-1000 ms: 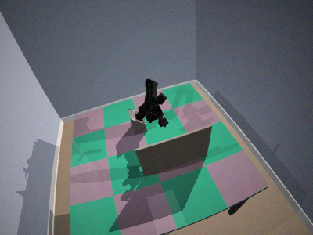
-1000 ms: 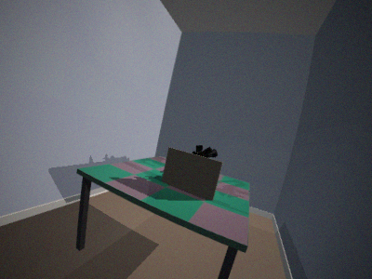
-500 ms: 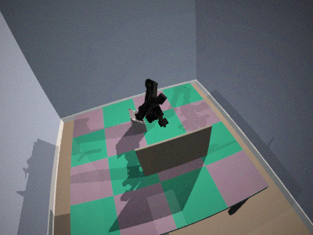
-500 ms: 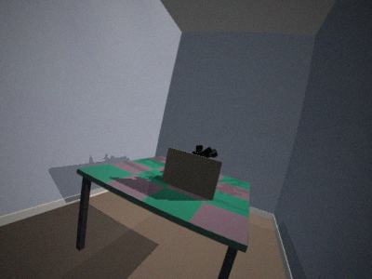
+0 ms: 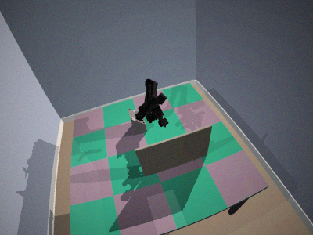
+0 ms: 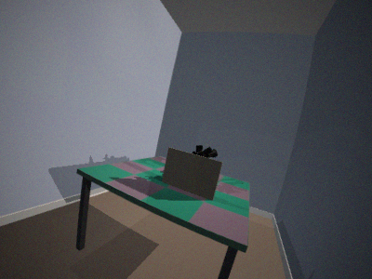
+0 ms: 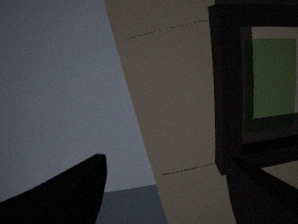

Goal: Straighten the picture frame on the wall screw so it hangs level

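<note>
The picture frame (image 7: 227, 95), dark with a green picture, shows partly at the right of the wrist view, in front of the tan upright panel (image 7: 165, 100) (image 5: 176, 150) (image 6: 192, 174). Its left side is not parallel to the panel's edge in this slanted view; I cannot tell its exact tilt. My gripper (image 7: 167, 166) is open and holds nothing. One finger is at lower left, beyond the panel's edge; the other overlaps the frame's lower left corner in view, and contact cannot be told. The top and exterior views show only the panel's back; the screw and notched strip are hidden.
The panel stands on a green and pink checkered table (image 5: 223, 178) (image 6: 223, 223). The black arm (image 5: 150, 102) is behind it, beside a small pale object (image 5: 138, 124). Grey walls (image 5: 117, 47) (image 6: 242, 107) surround the table.
</note>
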`<state>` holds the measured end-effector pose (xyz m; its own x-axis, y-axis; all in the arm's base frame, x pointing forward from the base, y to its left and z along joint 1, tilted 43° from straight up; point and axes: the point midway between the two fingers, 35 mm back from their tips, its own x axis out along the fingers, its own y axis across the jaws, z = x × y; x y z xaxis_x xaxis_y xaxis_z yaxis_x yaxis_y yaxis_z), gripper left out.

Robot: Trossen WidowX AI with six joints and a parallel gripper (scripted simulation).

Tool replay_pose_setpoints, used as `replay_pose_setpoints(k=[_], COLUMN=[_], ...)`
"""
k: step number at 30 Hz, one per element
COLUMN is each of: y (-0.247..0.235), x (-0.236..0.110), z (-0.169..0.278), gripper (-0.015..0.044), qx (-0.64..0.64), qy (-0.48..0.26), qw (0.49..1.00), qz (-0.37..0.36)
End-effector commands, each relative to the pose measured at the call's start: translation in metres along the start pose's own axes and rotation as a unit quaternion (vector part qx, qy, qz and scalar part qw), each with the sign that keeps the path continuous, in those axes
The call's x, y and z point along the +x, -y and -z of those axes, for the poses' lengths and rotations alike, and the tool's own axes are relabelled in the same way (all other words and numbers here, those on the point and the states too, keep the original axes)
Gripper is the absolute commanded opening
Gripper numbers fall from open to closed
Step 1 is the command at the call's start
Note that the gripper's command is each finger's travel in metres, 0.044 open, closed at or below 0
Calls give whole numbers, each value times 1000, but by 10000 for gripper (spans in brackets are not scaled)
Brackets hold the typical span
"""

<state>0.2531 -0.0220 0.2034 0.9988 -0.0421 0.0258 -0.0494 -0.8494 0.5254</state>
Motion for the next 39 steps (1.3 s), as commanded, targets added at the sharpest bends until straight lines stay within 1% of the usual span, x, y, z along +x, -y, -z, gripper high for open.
replay_pose_setpoints(k=[1,18,23,28,39], y=[0,1,28,57,59], x=[0,0,9,8,7], z=[1,0,-3,-6,-2], gripper=[260,260,260,260,260], qx=[2,-1,-30,-59,-60], qy=[-1,0,-1,-2,-2], qw=[1000,1000,1000,998,998], qz=[1,0,0,1,1])
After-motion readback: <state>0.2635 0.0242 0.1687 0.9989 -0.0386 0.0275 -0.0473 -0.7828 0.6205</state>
